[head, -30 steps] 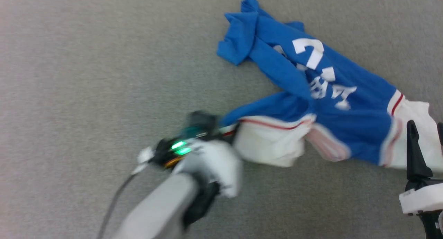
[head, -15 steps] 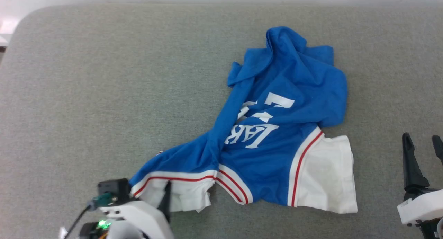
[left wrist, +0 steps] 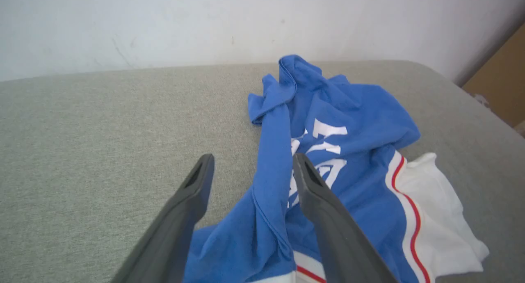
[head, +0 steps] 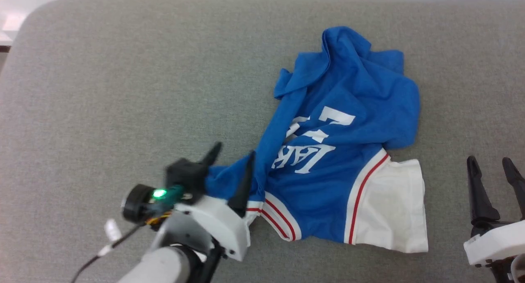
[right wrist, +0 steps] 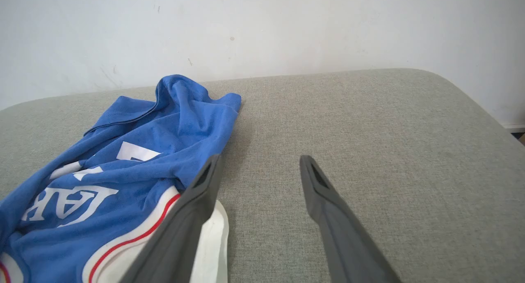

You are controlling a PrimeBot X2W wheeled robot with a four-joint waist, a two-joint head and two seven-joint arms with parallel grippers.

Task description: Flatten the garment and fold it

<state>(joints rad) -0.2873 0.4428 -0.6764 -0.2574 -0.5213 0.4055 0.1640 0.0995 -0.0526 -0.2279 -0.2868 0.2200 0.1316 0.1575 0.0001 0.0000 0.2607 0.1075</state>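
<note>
The left hand (head: 229, 168) hangs low over the near left part of the grey surface (head: 102, 90), its two dark fingers (left wrist: 192, 201) spread wide. A raised fold of the garment's (head: 352, 110) blue cloth runs up between them. In the left wrist view the fold lies close against the inner side of the right-hand finger and apart from the other, and neither finger pinches it. The red-striped white trim of the garment lies just under this hand's pale body.

From there the garment stretches away and to the right across the middle of the surface, crumpled and not flat. Its blue body is bunched into a peak at the far end, and its white lettering (head: 303, 158) faces up. One white sleeve (head: 389, 205) with red stripes is spread at the near right.

The right hand (head: 490, 168) sits at the lower right, fingers parted and empty, just beside that sleeve and apart from it. A pale wall (left wrist: 164, 24) rises behind the surface.
</note>
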